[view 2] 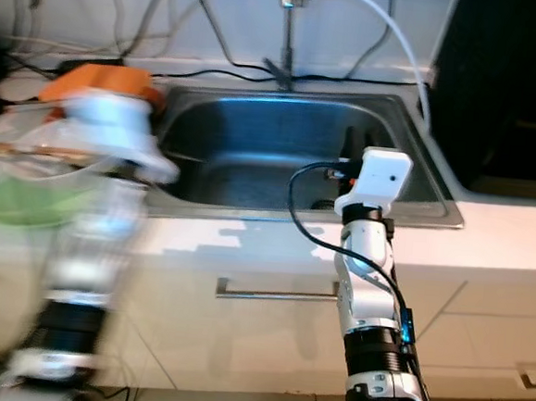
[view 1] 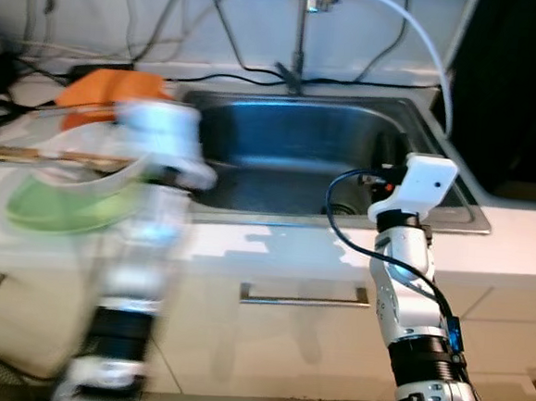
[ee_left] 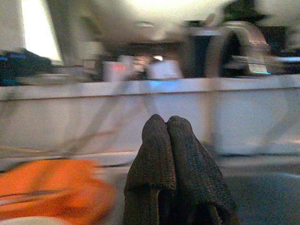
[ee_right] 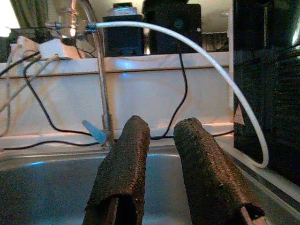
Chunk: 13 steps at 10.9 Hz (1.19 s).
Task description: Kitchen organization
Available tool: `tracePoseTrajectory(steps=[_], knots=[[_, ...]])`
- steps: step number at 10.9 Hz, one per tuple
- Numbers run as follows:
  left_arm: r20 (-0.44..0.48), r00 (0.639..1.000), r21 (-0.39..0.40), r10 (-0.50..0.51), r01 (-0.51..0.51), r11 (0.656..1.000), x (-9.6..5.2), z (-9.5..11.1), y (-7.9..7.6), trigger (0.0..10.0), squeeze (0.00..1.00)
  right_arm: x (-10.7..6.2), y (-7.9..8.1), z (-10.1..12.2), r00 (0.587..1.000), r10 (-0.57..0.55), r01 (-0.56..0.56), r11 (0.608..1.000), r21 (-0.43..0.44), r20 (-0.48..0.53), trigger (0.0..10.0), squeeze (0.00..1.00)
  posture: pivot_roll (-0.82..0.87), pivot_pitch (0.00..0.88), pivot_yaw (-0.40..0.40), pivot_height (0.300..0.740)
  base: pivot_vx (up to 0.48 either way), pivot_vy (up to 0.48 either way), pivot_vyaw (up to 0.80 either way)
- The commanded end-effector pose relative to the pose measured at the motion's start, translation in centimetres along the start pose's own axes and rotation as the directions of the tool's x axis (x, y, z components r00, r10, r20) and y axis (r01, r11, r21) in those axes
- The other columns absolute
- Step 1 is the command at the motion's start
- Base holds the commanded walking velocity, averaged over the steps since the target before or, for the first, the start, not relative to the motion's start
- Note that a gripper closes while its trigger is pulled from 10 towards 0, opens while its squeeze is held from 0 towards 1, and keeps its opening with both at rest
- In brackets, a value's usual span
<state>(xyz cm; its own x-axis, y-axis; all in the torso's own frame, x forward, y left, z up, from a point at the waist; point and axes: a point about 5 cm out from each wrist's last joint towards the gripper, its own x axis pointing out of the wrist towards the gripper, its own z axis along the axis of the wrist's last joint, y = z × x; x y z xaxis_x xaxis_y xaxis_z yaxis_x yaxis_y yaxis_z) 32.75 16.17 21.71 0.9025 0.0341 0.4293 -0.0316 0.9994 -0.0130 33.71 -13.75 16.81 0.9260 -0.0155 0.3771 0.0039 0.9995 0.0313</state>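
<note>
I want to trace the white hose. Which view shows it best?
The right wrist view: the hose is sharp, arcing from the tap toward the sink's edge. Both eye views show it smaller, at the top. The left wrist view is too blurred to tell.

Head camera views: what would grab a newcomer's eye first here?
The steel sink set in the white counter takes the middle, with the right gripper held open above its right part. On the robot's left, the left arm is a blur of motion, its gripper shut, above an orange bowl and a green plate with a white bowl on it. A white hose arcs from the tap.
</note>
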Motion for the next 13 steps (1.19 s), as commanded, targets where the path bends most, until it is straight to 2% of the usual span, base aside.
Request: tracePoseTrajectory(steps=[1, 2, 3, 4, 5, 6, 8, 10, 11, 13], knots=[[0.009, 0.998, 0.000, 0.062, -0.062, 0.998, -0.1, 0.7, 1.7, 10.0, 0.00, 0.2, 0.3, 0.2, 1.000, 0.008, -0.008, 1.000, 0.000, 0.007, 10.0, 0.00, 0.09, 0.000, 0.067, 0.740, 0.000, 0.000, 0.00], [0.017, 0.994, -0.003, 0.112, -0.111, 0.994, -0.2, 1.7, 4.0, 10.0, 0.00, 0.2, 0.5, 0.0, 1.000, 0.013, -0.013, 1.000, 0.003, 0.003, 10.0, 0.00, 0.10, 0.000, 0.065, 0.740, 0.000, 0.000, 0.00], [0.000, 0.992, -0.010, 0.122, -0.122, 0.992, -0.6, 1.7, 5.6, 10.0, 0.00, 0.3, 0.8, -0.1, 1.000, 0.022, -0.022, 1.000, 0.008, -0.002, 10.0, 0.00, 0.11, 0.000, 0.062, 0.740, 0.000, 0.000, 0.00], [-0.041, 0.983, -0.025, 0.181, -0.182, 0.983, -1.7, 0.9, 7.2, 10.0, 0.00, 0.4, 1.0, 0.0, 0.999, 0.032, -0.032, 0.999, 0.013, 0.001, 10.0, 0.00, 0.11, 0.000, 0.062, 0.740, 0.000, 0.000, 0.00], [-0.064, 0.984, -0.003, 0.164, -0.164, 0.986, -2.0, 0.6, 7.0, 10.0, 0.00, 0.4, 0.9, 0.0, 0.999, 0.033, -0.033, 0.999, 0.014, 0.000, 10.0, 0.00, 0.12, 0.000, 0.055, 0.740, 0.000, 0.000, 0.00], [-0.078, 0.993, -0.006, 0.088, -0.089, 0.996, -1.8, 0.5, 5.3, 10.0, 0.00, 0.5, 1.0, -0.1, 0.999, 0.038, -0.038, 0.999, 0.013, -0.005, 10.0, 0.00, 0.12, 0.000, 0.055, 0.740, 0.000, 0.000, 0.00], [-0.085, 0.996, -0.064, -0.033, 0.027, 0.998, -1.1, -0.1, 1.2, 10.0, 0.00, 0.6, 1.2, 0.0, 0.999, 0.043, -0.043, 0.999, 0.017, 0.000, 10.0, 0.00, 0.12, 0.000, 0.051, 0.740, 0.000, 0.000, 0.00], [-0.068, 0.978, -0.138, -0.198, 0.187, 0.973, -0.3, -0.4, -4.5, 10.0, 0.00, 0.7, 1.2, 0.3, 0.999, 0.037, -0.037, 0.999, 0.023, 0.014, 10.0, 0.00, 0.11, 0.000, 0.059, 0.740, 0.000, 0.000, 0.00], [-0.084, 0.965, -0.127, -0.247, 0.235, 0.964, -0.4, -1.0, -5.8, 10.0, 0.00, 0.6, 1.2, 0.3, 0.999, 0.035, -0.035, 0.999, 0.018, 0.016, 10.0, 0.00, 0.10, 0.000, 0.065, 0.740, 0.000, 0.000, 0.00], [-0.112, 0.957, -0.126, -0.266, 0.252, 0.959, -0.6, -1.9, -6.4, 10.0, 0.00, 0.5, 0.9, 0.5, 0.999, 0.023, -0.023, 1.000, 0.017, 0.026, 10.0, 0.00, 0.08, 0.000, 0.072, 0.740, 0.000, 0.148, 0.00]])
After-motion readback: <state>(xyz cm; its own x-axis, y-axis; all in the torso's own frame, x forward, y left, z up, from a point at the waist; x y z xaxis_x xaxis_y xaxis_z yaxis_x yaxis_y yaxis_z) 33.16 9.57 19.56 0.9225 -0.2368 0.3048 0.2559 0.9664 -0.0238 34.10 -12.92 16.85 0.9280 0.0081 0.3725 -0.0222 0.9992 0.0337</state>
